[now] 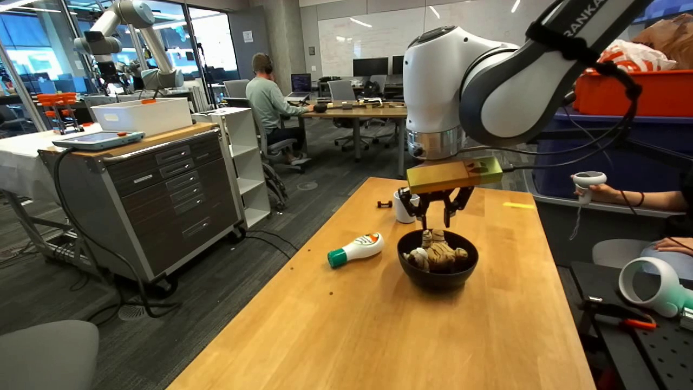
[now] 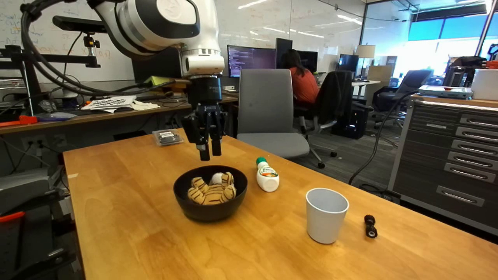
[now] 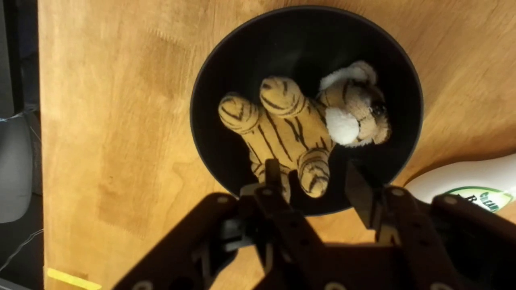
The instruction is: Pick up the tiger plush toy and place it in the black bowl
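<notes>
The tiger plush toy (image 1: pixel 441 253) lies on its back inside the black bowl (image 1: pixel 439 280), limbs pointing up, in both exterior views (image 2: pixel 214 193). The bowl's front wall also shows in an exterior view (image 2: pixel 210 212). In the wrist view the toy (image 3: pixel 282 133) lies wholly within the rim of the bowl (image 3: pixel 302 36), its head to the right. My gripper (image 1: pixel 436 219) hangs above the bowl, fingers pointing down. Its fingers are apart with nothing between them, in an exterior view (image 2: pixel 210 153) and in the wrist view (image 3: pixel 313 177). The gripper does not appear to touch the toy.
A white bottle with a green cap (image 1: pixel 357 248) lies beside the bowl, also in the wrist view (image 3: pixel 459 181). A small white cup (image 2: pixel 326 217) and a small black part (image 2: pixel 370 226) stand farther along the wooden table (image 2: pixel 128 241). A plastic packet (image 2: pixel 167 137) lies near an edge.
</notes>
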Controlling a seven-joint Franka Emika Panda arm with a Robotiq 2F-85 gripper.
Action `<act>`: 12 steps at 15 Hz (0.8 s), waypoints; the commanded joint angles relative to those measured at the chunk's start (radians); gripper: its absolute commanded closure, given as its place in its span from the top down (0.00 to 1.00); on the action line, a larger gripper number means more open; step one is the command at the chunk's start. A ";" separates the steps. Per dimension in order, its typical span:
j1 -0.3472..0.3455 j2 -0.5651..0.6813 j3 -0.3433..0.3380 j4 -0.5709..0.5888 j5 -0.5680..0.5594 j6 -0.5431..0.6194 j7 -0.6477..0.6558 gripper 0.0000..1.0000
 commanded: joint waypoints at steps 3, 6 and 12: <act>0.025 -0.028 -0.012 0.017 0.005 -0.021 -0.002 0.95; 0.030 -0.090 0.012 -0.003 0.048 -0.030 -0.071 1.00; 0.050 -0.245 0.084 -0.047 0.229 -0.127 -0.403 1.00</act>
